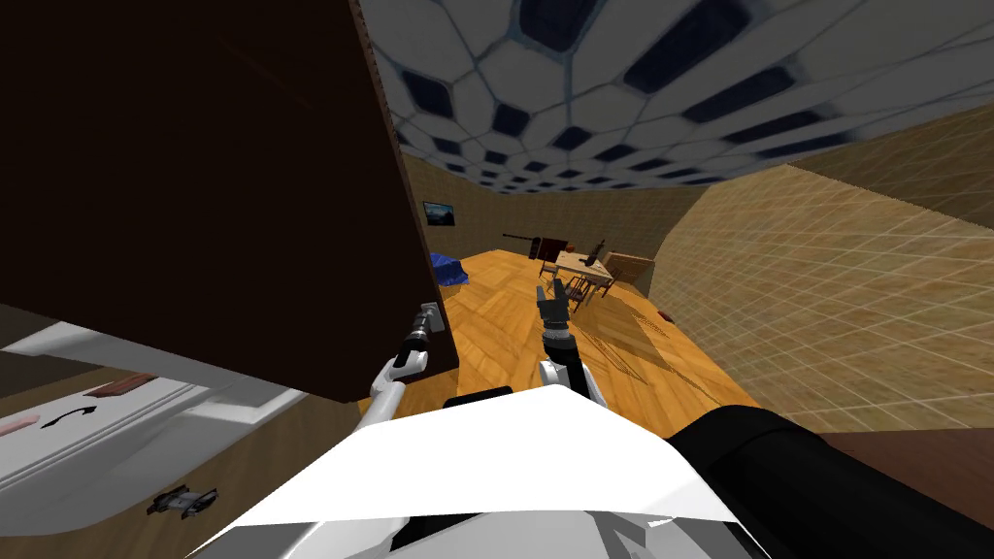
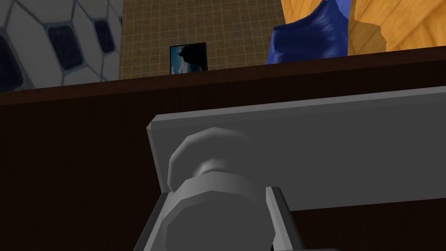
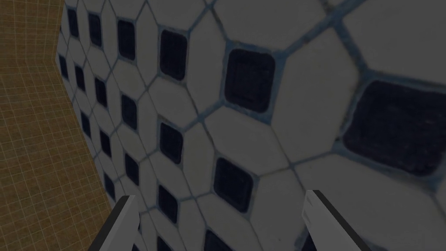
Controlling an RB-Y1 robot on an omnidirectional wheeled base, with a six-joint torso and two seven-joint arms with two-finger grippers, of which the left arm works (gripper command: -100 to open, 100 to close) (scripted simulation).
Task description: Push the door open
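Observation:
A dark brown door (image 1: 243, 194) stands at my left, its free edge toward the room ahead. In the left wrist view a grey knob (image 2: 209, 174) juts from a grey plate (image 2: 348, 152) on the dark door (image 2: 78, 165). My left gripper (image 2: 217, 194) is shut on the knob, one finger (image 2: 278, 213) pressing each side. The head view places the left gripper (image 1: 427, 318) at the door's edge. My right gripper (image 1: 555, 288) hangs raised in the opening to the right of the door, and its fingers (image 3: 122, 222) stand open and hold nothing.
Past the door, a wooden floor (image 1: 514, 320) runs to a table with chairs (image 1: 587, 267). A blue object (image 1: 448, 267) lies beyond the door's edge. A tan tiled wall (image 1: 854, 311) bounds the right side. White furniture (image 1: 97, 427) sits at my lower left.

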